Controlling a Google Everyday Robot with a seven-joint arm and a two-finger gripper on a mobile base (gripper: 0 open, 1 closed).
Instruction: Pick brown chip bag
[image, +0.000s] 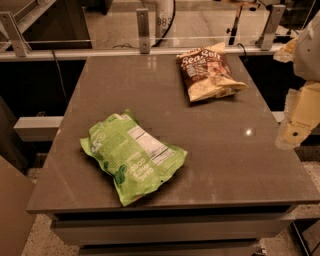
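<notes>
The brown chip bag (207, 71) lies flat on the far right part of the grey table (225, 150). It is dark brown and cream-yellow with white "Sea Salt" lettering. My gripper (296, 122) hangs at the right edge of the view, beyond the table's right side. It is to the right of the brown bag, nearer to me, and well apart from it. It holds nothing that I can see.
A bright green bag (132, 157) with a white nutrition label lies at the front left of the table. A metal rail with posts (143, 30) runs behind the table's far edge. Cables hang behind it.
</notes>
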